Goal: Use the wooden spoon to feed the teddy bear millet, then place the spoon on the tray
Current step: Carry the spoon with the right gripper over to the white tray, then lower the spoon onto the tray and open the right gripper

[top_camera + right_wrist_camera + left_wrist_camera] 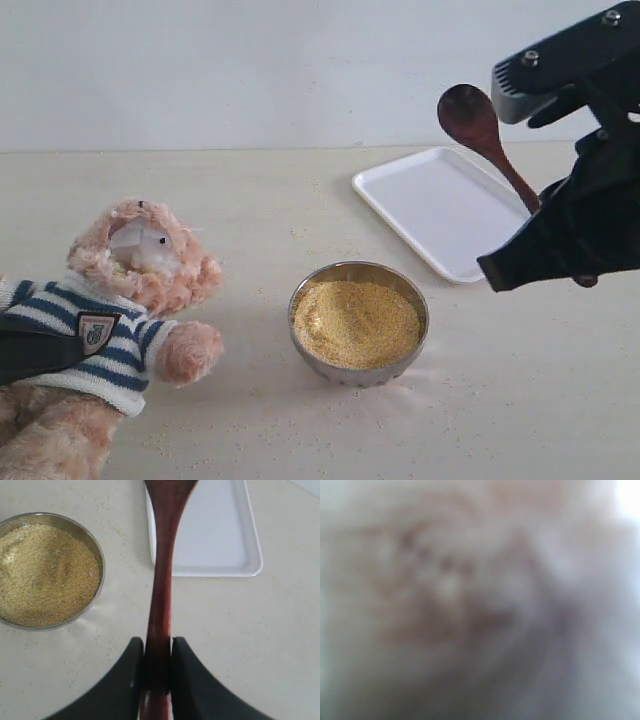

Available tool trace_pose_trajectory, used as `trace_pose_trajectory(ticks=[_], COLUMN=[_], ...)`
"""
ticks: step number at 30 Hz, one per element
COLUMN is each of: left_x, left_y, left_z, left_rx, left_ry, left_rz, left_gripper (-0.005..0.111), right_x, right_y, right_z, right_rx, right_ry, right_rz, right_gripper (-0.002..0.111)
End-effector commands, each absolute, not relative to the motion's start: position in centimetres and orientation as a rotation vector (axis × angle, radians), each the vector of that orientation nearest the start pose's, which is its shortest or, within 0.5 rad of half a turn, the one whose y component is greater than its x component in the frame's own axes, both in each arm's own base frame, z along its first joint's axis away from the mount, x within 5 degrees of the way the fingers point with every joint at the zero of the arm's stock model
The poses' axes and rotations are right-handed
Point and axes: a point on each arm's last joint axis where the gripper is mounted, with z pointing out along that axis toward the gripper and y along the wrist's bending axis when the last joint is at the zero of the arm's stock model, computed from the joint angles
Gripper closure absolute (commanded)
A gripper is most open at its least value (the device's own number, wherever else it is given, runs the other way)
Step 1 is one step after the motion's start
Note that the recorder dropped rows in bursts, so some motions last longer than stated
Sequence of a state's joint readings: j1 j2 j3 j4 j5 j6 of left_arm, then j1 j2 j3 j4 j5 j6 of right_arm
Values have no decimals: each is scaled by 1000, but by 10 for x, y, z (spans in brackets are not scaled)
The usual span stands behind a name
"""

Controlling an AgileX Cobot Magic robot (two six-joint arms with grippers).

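Bear (130, 300): lies at the left of the worktop, muzzle up, well apart from the spoon. No grain can be made out on its muzzle. Left arm (30, 358): a dark shape across the bear's striped sweater. The left pincer is not made out, because its wrist view is a blur of pale fur tones, so released or clenched cannot be told. Tray (430, 205): white, bare, behind and to the right of the bowl. Bowl (358, 374): steel, mid-worktop, between bear and tray. Millet (355, 322): fills the bowl nearly to the rim. Spoon (470, 115): raised in the air on a slant, head high, showing no grain, and above the tray's near side, touching neither tray nor bowl. Right pincer (158, 647): clenched on the spoon's handle, toward its lower end. Progress, as a judgement: the spoon is in hand. Whether the bear has been fed cannot be told, and an empty spoon by the tray would fit either an approach to scoop or a carry to set down. Placing the spoon on the tray is not yet done. Worktop (250, 200): pale cream and matt, with stray grains strewn around the bowl and toward the bear. Wall (200, 70): plain off-white, meeting the worktop's far edge. Nothing more of the room shows.
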State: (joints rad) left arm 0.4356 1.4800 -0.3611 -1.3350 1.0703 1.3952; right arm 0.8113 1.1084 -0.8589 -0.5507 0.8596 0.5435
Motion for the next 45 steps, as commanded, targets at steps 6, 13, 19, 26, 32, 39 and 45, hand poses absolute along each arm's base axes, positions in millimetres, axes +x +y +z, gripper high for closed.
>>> trace_pose_trajectory(ticks=[6,13,19,26,32,39,45], left_x=[184,184,184,184,184,184,184], left_y=[-1,-1,-1,-1,-1,-1,-1], left_z=[159,159,159,159,159,159,159], left_rx=[-86,-86,-86,-86,-86,-86,-86], left_ry=[2373,2373,2373,2373,2373,2373,2373], left_rz=[-1226,-1226,-1226,-1226,-1226,-1226,-1226], left_gripper=[102,102,102,102,102,102,102], right_x=[244,316,368,410,428,432,434], right_y=[100,113,130,122,115,120,121], right_z=[269,254,245,209,179,141,131], right_rx=[-577,-571,-524,-421,-399,-437,-434], right_ry=[2470,2533,2488,2563,2623,2694,2697], right_rz=[18,-18,7,17,39,76,80], right_gripper=[108,108,108,108,108,108,108])
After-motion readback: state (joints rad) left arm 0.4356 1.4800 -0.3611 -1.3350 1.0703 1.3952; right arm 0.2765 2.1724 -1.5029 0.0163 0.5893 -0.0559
